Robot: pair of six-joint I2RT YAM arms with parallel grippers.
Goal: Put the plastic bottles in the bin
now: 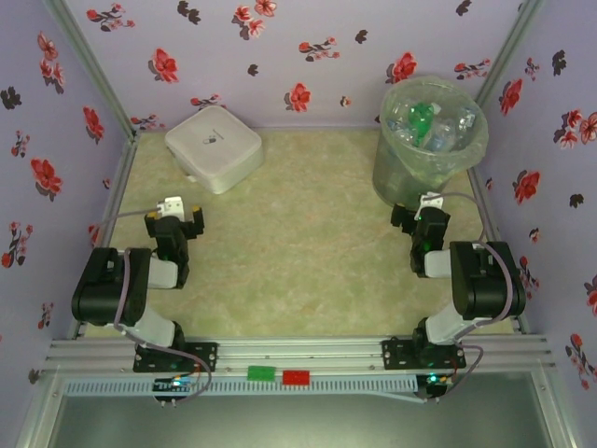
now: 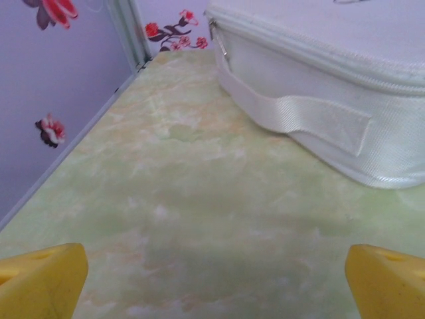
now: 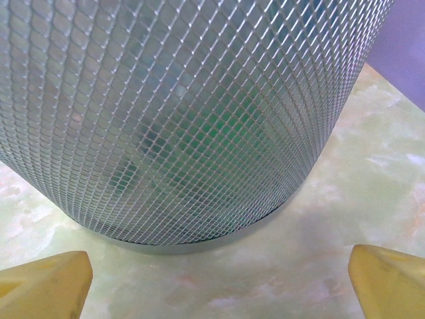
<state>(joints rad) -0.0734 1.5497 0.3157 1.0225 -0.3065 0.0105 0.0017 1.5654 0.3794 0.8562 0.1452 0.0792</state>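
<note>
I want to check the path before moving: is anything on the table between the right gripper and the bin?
Nothing visible does. Bare table lies between the open right gripper and the bin wall. The white box stands far to the left, ahead of the left gripper.

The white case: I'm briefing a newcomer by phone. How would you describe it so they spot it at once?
On the green marbled table, go to the far left corner. There lies a square white fabric case with a zipper and webbing strap. Unlike the tall round mesh bin of bottles at far right, it is low and opaque.
</note>
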